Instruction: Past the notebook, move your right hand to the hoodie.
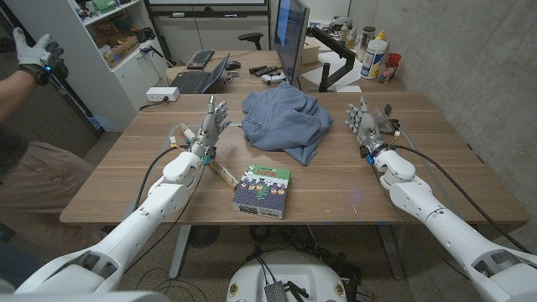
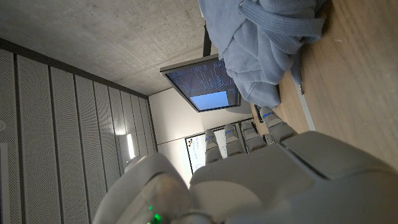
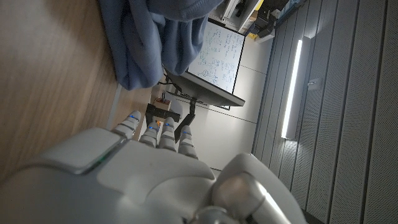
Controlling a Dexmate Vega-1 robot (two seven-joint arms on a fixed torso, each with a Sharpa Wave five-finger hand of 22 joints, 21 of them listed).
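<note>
Both arms are in over the wooden table (image 1: 361, 189); the blue hoodie (image 1: 284, 124) lies crumpled at the far middle, just in front of the monitor (image 1: 291, 38); nearer the robot, at the front middle, sits the notebook (image 1: 263, 190) with its green illustrated cover, flat on the wood and apart from the hoodie. Over on the right, the right hand (image 1: 364, 122) stands upright on its edge, fingers (image 1: 359, 110) released and spread, grasping nothing; it is to the right of the hoodie, near but not touching it, and already farther back than the notebook; a few small items lie just beside it on the table, too small to tell. The left hand (image 1: 210, 127) mirrors it on the other side, fingers up and apart, nothing held; a pale strip-like object (image 1: 220, 170) lies on the table by its wrist. From the right wrist view, the back of the right hand (image 3: 155, 171) is seen with the fingers reaching toward the hoodie (image 3: 155, 37); from the left wrist view, the left hand (image 2: 261, 180) points at the hoodie (image 2: 261, 43) and the monitor (image 2: 202, 84) behind it. At the far left a person's gloved hand (image 1: 33, 52) is empty, with a device strapped at the wrist; a laptop (image 1: 201, 77) sits at the back.
</note>
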